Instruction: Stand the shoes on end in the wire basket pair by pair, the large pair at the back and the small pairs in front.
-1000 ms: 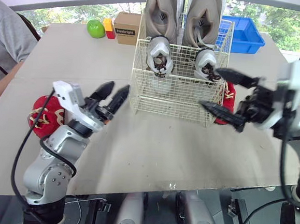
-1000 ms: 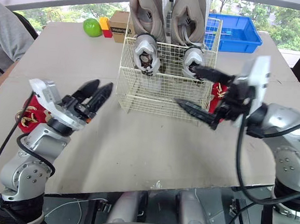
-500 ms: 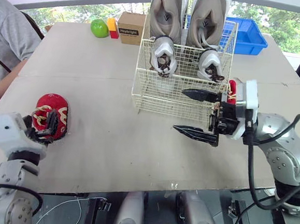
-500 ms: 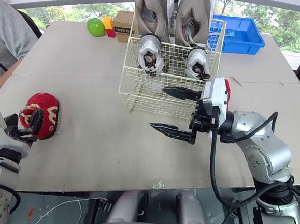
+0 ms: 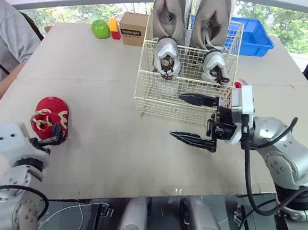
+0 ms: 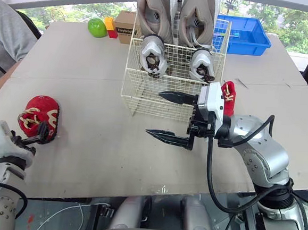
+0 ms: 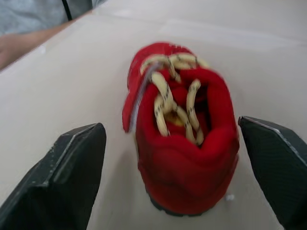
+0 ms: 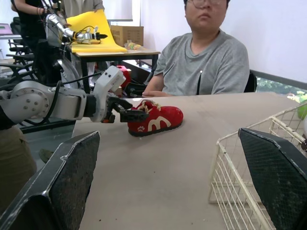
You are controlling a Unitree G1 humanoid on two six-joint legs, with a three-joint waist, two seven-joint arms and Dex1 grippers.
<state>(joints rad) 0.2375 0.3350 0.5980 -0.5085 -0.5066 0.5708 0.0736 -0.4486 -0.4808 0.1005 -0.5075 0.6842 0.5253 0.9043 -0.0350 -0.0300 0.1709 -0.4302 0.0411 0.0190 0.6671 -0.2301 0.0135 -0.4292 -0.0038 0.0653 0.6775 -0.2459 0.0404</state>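
Left claw (image 7: 170,127): spread wide, and I mean wide, with one black finger (image 7: 72,167) out on either side of the red shoe (image 7: 187,163) and nothing gripped. Whether the tips touch it, I can't tell from where I stand.
Red shoe: flat on its sole on the table (image 5: 114,144), over by the robot's left edge. Its heel end points at the open claw and the yellow laces face up. It sits right in the mouth of that claw, well apart from the wire basket (image 5: 166,100).
Right claw (image 5: 175,115): gaping too, and empty, hanging just in front of the basket's front wall. The farther finger (image 5: 198,100) shows against the mesh, the nearer one out over bare table.
Second red shoe (image 6: 228,97): outside the basket, just beside its right-hand corner and behind that claw, laces showing.
Large tan pair (image 5: 172,10): standing on end at the back of the basket, side by side, rising well above the rim.
Small grey pair (image 5: 166,55): on end as well, inside the basket, directly in front of the large ones.
Far edge of the table: green apple (image 5: 101,29), cardboard box (image 5: 134,22), and a blue bin (image 5: 258,47) behind the basket.
Person (image 8: 211,62): seated at the robot's left side of the table, in a grey shirt.
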